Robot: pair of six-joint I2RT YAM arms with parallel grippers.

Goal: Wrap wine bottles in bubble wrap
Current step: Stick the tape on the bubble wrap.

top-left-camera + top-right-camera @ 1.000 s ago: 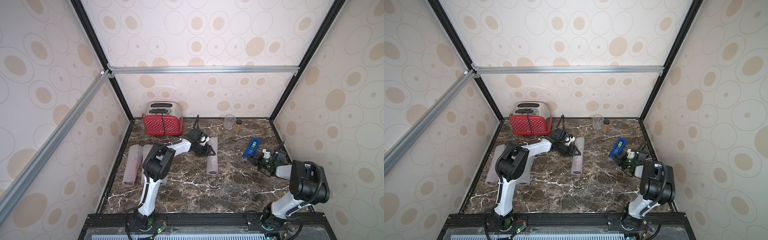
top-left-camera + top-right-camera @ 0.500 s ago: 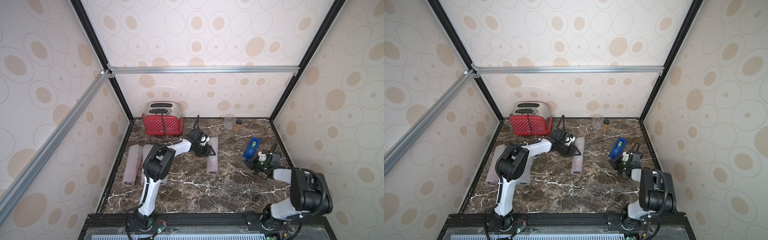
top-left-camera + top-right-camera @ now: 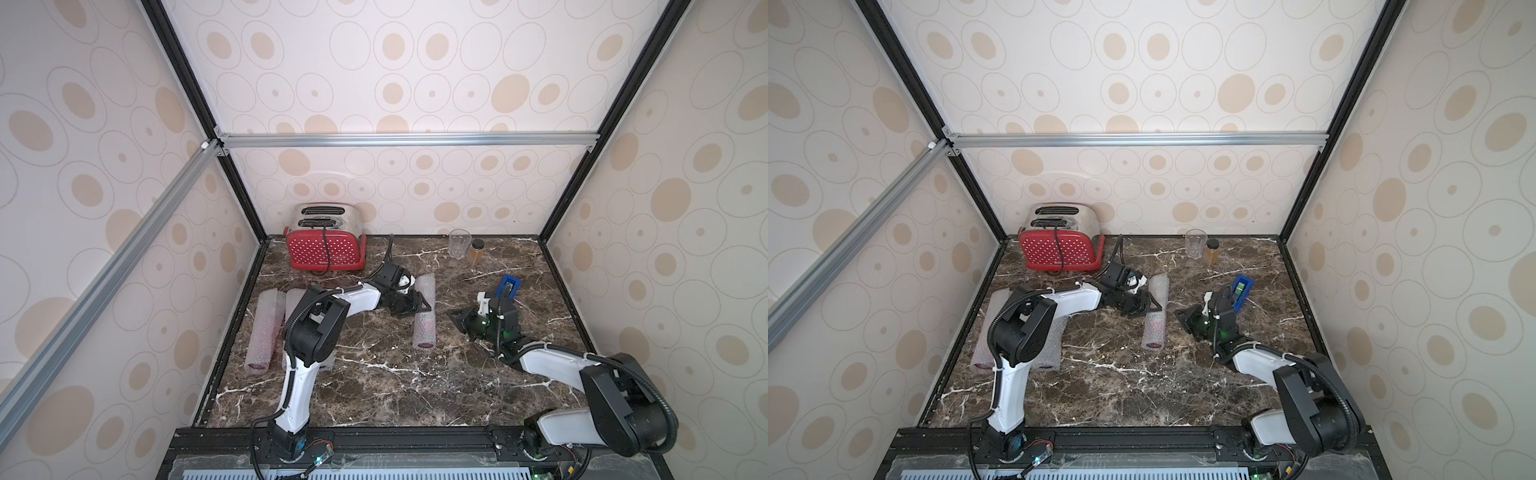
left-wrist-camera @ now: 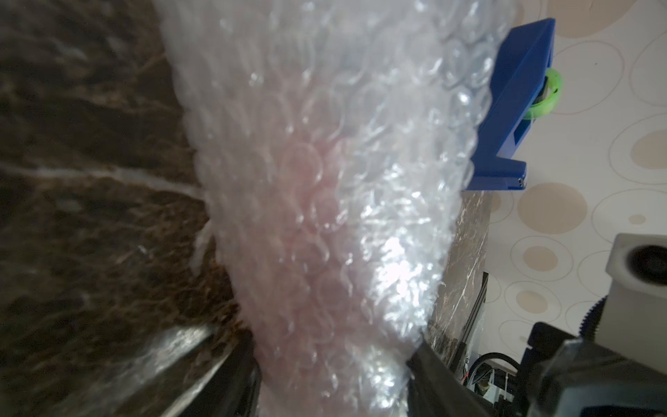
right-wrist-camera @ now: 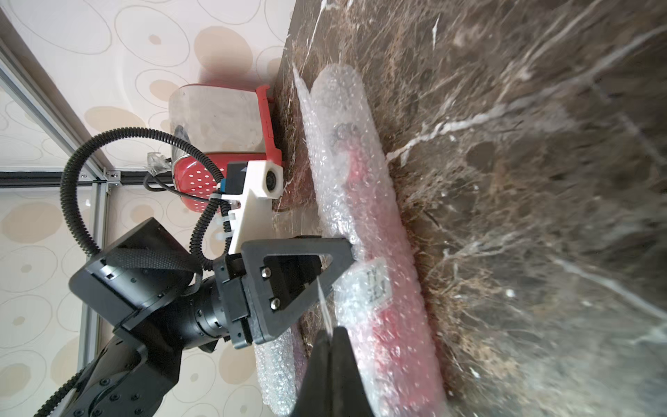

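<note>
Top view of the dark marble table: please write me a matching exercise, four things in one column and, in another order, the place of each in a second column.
1. red toaster with silver top
2. clear drinking glass
3. blue plastic tape dispenser
4. bubble-wrapped bottle of red liquid

A. between the jaws of the left gripper
B. back left corner of the dark marble table
C. right half, near the right gripper
D. at the back, beside the short amber jar

Pairs: 1-B; 2-D; 3-C; 4-A
</note>
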